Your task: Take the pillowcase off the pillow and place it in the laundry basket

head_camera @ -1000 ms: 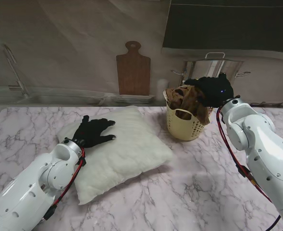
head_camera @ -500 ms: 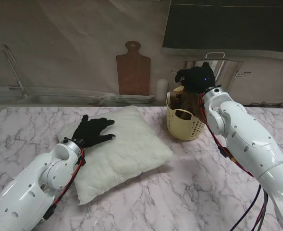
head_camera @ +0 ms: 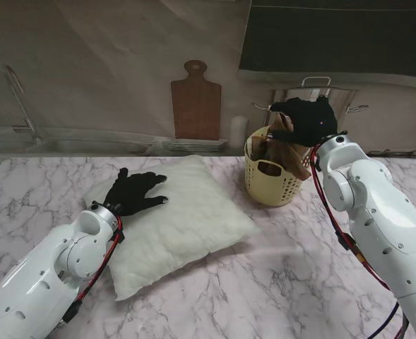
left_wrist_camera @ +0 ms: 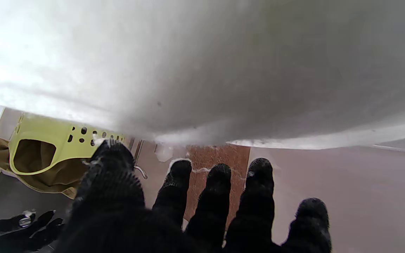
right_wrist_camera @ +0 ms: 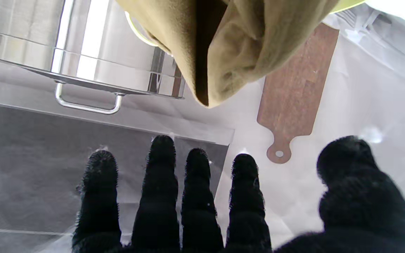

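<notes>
The bare white pillow [head_camera: 186, 219] lies on the marble table, left of the middle. My left hand [head_camera: 133, 192] hovers level just above its far left part with fingers spread, holding nothing; in the left wrist view the pillow [left_wrist_camera: 223, 63] fills the upper part of the frame. The brown pillowcase [head_camera: 278, 145] is bunched in the yellow laundry basket [head_camera: 268, 189], one fold draped over the right rim. My right hand [head_camera: 305, 120] hovers just over the basket's far right rim. In the right wrist view its fingers [right_wrist_camera: 195, 203] are straight and apart, clear of the pillowcase [right_wrist_camera: 230, 45].
A wooden cutting board [head_camera: 195, 106] leans on the back wall behind the pillow. A steel pot [head_camera: 321, 95] stands behind the basket, a small white cylinder [head_camera: 237, 131] to its left. Bare marble table [head_camera: 285, 282] lies nearer to me.
The right hand has risen slightly over the basket. The cloth still sits in the basket. Left hand and pillow are unmoved.
</notes>
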Motion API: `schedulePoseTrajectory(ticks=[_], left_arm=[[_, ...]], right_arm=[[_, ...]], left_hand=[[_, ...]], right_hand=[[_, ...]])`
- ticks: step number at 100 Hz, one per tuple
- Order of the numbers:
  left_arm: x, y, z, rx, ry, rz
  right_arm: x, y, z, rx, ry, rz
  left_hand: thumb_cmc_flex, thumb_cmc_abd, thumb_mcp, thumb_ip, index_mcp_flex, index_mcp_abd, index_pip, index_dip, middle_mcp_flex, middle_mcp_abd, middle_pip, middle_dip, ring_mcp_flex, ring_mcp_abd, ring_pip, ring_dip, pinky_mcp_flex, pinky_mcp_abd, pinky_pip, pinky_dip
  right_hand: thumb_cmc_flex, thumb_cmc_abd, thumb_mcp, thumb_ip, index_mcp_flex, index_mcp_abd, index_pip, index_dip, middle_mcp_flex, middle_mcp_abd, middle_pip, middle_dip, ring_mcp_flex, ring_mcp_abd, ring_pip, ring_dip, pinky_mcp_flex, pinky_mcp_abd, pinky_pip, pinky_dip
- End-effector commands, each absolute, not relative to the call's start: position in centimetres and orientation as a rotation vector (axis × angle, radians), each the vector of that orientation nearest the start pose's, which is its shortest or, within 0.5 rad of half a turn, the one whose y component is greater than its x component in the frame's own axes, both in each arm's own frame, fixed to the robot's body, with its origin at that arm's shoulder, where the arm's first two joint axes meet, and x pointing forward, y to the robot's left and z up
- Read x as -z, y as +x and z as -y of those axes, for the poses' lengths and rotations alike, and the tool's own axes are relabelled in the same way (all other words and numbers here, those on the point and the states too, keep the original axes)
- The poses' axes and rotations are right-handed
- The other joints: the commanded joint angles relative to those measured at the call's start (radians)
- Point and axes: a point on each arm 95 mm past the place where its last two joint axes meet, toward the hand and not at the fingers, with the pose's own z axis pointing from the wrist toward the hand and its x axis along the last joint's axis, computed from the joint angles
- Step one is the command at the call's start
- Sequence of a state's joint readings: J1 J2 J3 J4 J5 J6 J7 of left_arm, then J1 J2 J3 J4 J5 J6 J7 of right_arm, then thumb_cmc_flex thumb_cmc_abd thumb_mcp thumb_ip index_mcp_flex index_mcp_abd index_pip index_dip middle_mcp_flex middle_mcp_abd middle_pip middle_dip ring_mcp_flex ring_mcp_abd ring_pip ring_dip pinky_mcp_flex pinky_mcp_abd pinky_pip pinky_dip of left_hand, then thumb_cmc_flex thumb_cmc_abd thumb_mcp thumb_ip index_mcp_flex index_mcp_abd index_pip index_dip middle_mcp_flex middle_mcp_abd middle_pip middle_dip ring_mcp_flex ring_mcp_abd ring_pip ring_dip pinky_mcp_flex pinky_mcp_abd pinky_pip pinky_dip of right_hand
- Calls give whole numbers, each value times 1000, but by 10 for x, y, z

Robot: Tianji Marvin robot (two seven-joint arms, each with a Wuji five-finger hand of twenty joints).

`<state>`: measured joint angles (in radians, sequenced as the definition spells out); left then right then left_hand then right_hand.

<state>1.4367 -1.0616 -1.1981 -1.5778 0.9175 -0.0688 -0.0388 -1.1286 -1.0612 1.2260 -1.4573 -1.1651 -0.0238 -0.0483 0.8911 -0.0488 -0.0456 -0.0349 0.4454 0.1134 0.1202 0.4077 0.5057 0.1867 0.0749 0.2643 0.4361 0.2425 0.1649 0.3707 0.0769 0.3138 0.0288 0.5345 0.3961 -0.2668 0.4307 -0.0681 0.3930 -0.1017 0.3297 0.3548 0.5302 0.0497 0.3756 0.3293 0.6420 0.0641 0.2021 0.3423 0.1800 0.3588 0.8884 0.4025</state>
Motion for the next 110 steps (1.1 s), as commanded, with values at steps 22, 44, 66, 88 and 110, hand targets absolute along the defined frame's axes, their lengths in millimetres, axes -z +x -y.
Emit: schedulePoseTrajectory(ticks=[22,44,66,88,110], left_arm=[[271,431,-1,1664,-1159,-1392],[264,417,8,1919,-1160,-1194],[265,401,20,2143,-1175,-1015],[285,401,25,2204,-1331,-908],[315,409,30,2163,-1488,-901]], right_arm=[[167,459,56,-1483,787,-1134],[175,407,43,-1628,766,-1045],[207,372,9,-1764,821,-1020],[261,367,-12,-1811,1040,-966],[309,373,-19,-1780,1237,-943]], left_hand=[[22,71,12,18,-5,21,-1,3,-107,22,-33,-9,-13,9,1,11,-4,17,487,23],[32,71,12,18,13,26,7,7,24,4,15,11,2,4,10,14,-2,17,506,27],[62,83,10,19,47,31,30,28,69,7,92,134,51,-17,76,93,13,-8,616,71],[64,94,12,22,52,40,41,44,36,9,163,276,54,-17,131,233,15,-39,713,116],[66,98,11,22,42,40,37,55,-53,10,-4,66,7,-18,17,80,2,-35,586,27]], right_hand=[[15,62,-38,27,8,-1,-43,49,-9,6,-81,-65,-72,57,-70,-60,-43,39,-78,-40],[30,68,-42,30,34,-4,-38,53,20,9,-86,-68,-65,51,-67,-62,-43,39,-84,-46],[37,69,-47,32,49,-9,-35,55,42,2,-90,-67,-52,47,-65,-61,-25,36,-76,-45],[44,75,-51,33,39,-12,-35,58,51,-20,-87,-62,-47,33,-64,-61,-25,29,-75,-44],[54,85,-63,32,9,-18,-37,60,37,-33,-76,-54,-53,23,-64,-58,-31,22,-81,-43]])
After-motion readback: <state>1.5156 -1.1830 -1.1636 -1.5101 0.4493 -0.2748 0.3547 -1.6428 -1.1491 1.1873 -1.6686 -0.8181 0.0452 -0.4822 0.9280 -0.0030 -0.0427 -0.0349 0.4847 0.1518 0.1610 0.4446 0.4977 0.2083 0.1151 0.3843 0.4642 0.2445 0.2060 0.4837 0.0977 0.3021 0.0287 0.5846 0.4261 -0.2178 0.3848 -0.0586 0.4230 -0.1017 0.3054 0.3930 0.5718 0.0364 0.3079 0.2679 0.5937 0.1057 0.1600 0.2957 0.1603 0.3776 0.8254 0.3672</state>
